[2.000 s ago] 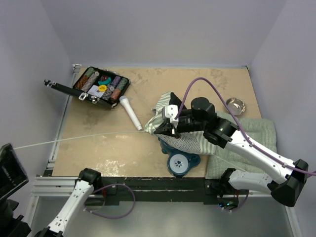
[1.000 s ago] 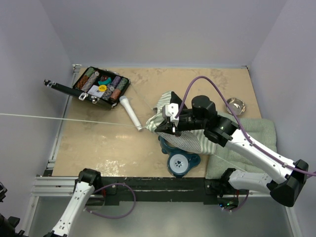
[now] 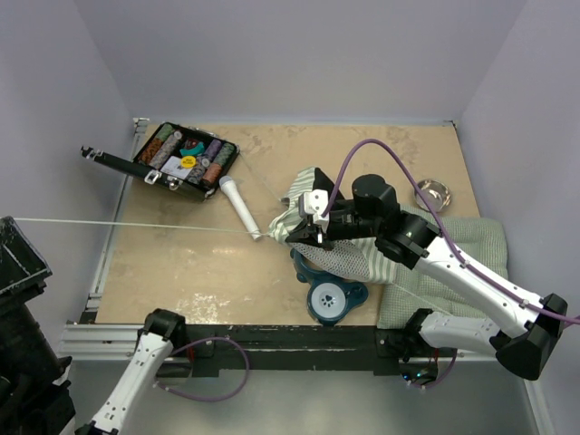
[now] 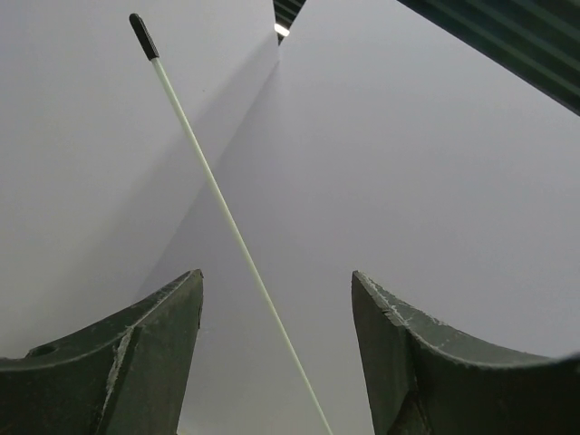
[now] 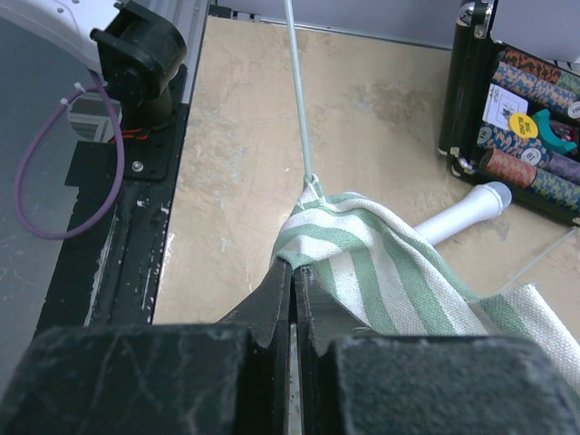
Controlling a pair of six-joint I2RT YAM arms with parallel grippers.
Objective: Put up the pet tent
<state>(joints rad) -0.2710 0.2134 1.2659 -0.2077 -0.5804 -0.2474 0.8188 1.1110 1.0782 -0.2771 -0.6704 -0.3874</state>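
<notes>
The left gripper point(image 4: 275, 281) is spread wide, with a thin white pole point(image 4: 218, 199) seen running up between its fingers, not pinched. Over right, the right gripper point(image 5: 293, 272) is clamped shut on the pet tent point(image 5: 362, 263), with striped fabric bunched at its fingertips.

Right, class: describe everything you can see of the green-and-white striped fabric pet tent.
The green-and-white striped pet tent is soft fabric, crumpled and collapsed, not standing. Seen from above, it partly covers a teal plastic bowl stand. The right gripper is shut, pinching its edge. A thin white pole with a black tip juts leftward from one corner, passing between the open left gripper fingers.
</notes>
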